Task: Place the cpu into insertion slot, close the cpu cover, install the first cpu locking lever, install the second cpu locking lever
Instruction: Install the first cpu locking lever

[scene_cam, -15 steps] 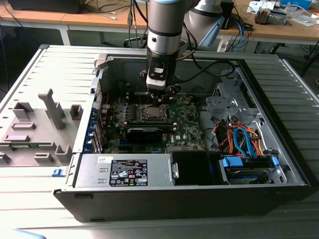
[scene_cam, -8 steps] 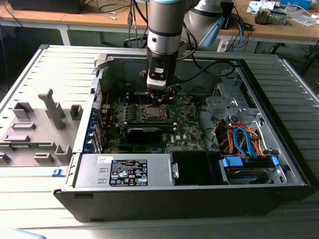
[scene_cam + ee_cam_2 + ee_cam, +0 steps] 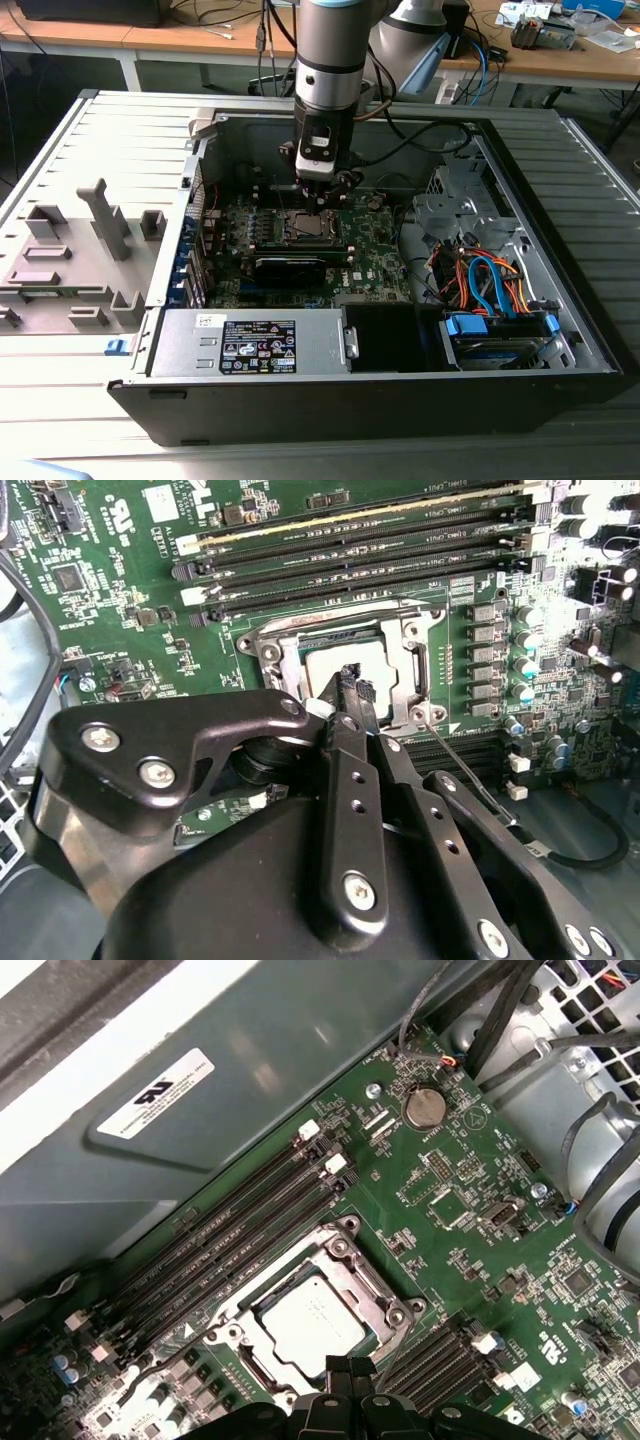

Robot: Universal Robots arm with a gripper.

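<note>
Fixture: a grey moulded tray (image 3: 70,260) lies outside the case, at the exterior view's left.
Case: an open computer case (image 3: 350,400), with the power supply (image 3: 250,343) along its near wall.
Motherboard: the green board (image 3: 380,255) lies flat inside the case.
Insertion slot: the insertion slot (image 3: 304,224) is near the board's middle, beside the memory slots (image 3: 230,1230).
Cpu: the cpu (image 3: 305,1325) is seated in the slot, silvery top up.
Cpu cover: the cpu cover (image 3: 368,1282) lies flat, framing the chip.
Lever: the locking lever (image 3: 465,775) is a thin rod slanting away from a socket corner.
Gripper: the gripper (image 3: 356,683) is directly above the chip, its tips drawn narrow and nearly together, with nothing seen between them.
Cables: blue and orange cables (image 3: 490,280) lie at the exterior view's right.
</note>
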